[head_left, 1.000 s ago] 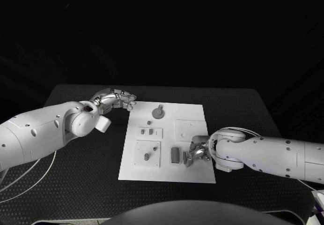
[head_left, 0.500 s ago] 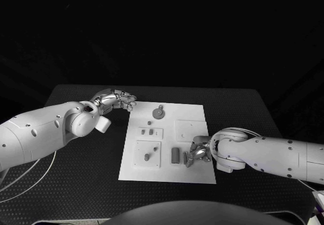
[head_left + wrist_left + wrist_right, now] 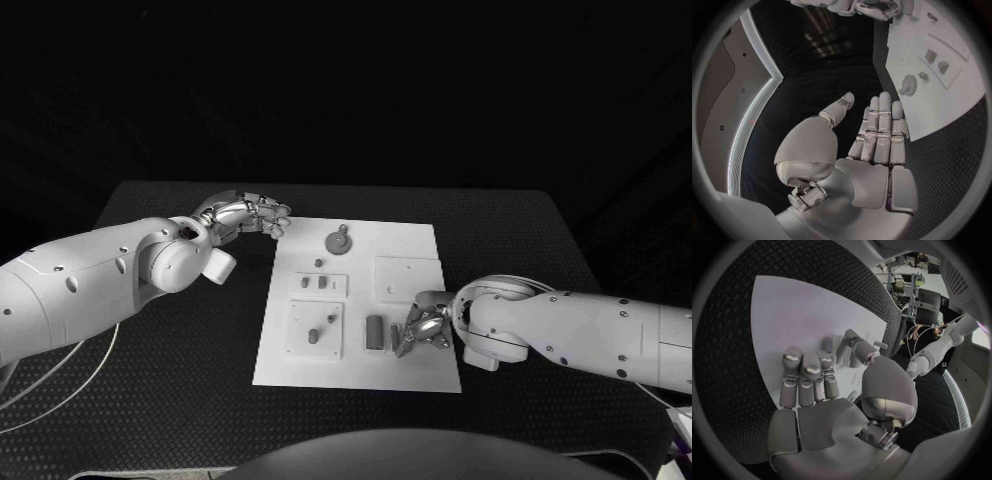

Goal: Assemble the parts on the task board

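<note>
Currently right hand [image 3: 423, 328], fingers curled and empty, hovers over board [image 3: 411, 240] beside the upright part [image 3: 375, 332]; left hand [image 3: 248, 214] open, idle. Approach slowly, pinch squarely.

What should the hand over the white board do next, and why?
Probably lower the right hand a little and close its fingers on the grey part beside it. The hand hovers over the board's right side, holding nothing that I can see, while the left hand waits off the board.
</note>
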Motion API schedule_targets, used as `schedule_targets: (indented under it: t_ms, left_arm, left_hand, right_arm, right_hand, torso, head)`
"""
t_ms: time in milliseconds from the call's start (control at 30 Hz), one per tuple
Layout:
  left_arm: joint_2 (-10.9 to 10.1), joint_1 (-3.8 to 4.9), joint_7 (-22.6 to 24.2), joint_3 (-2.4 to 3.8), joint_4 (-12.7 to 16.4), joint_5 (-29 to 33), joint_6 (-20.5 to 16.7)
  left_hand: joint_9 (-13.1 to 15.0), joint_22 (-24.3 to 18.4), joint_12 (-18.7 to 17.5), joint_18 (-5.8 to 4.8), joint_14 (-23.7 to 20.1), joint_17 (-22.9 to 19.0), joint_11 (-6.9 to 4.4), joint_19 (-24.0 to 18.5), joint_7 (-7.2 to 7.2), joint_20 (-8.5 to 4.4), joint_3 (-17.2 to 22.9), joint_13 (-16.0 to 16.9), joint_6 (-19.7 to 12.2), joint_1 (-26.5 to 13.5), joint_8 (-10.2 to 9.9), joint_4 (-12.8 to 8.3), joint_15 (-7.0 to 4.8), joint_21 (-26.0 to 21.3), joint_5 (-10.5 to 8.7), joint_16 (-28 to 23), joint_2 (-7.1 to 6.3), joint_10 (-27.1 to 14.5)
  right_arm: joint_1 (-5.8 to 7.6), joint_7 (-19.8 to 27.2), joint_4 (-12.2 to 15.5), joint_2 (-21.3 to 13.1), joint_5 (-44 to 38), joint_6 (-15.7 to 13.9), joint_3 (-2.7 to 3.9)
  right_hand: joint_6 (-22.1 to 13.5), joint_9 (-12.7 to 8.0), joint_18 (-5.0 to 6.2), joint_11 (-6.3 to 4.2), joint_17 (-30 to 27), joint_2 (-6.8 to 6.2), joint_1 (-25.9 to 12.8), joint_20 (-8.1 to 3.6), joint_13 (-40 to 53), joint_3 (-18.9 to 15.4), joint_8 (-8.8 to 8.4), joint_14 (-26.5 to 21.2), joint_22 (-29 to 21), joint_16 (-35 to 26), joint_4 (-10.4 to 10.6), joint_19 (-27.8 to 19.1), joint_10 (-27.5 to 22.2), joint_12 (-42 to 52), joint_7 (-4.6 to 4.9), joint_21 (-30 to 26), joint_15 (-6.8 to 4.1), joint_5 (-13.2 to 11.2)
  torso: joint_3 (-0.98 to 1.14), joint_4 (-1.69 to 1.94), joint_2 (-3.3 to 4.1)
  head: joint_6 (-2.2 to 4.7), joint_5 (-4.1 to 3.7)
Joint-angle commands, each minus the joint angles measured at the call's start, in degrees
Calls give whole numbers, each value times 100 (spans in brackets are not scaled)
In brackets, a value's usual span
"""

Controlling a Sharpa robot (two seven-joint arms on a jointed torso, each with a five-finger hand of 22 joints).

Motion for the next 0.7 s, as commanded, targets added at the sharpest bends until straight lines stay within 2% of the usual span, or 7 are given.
schedule_targets:
  t_ms: [33,533,700]
  left_arm:
    - [7,6,30,4,16,-19,79]
    - [4,6,29,4,15,-24,76]
    - [7,6,29,4,18,-24,79]
  left_hand:
    - [-7,10,-32,61,21,8,9,14,0,4,29,7,-53,-27,32,-16,-6,-21,1,-20,-15,20]
    - [-8,14,-32,62,22,15,9,12,0,4,32,7,-53,-19,33,-22,-6,-24,1,-26,-18,20]
    - [-9,16,-32,62,23,17,8,12,0,4,33,7,-53,-16,34,-24,-6,-25,1,-27,-18,20]
  right_arm:
    - [-70,-11,-54,-3,132,207,-55]
    - [-70,24,-65,-21,173,185,-55]
    - [-70,22,-71,-23,182,178,-55]
  right_hand:
    - [-245,-12,78,-4,-4,-34,20,13,7,-34,-131,-24,-6,-25,-11,-16,-42,-37,181,-23,30,-24]
    - [-281,-7,78,11,3,-61,20,15,13,-86,-139,-49,-7,-29,-7,-38,-80,-36,195,-29,43,-33]
    - [-301,27,78,12,21,58,-136,18,22,-394,-119,-69,1,-17,-36,-67,-105,-15,195,-19,46,-33]
  torso:
    - [-3,1,0]
    - [-1,1,-1]
    - [-2,1,-1]
  head:
    - [4,-2]
    - [2,0]
    - [2,-3]
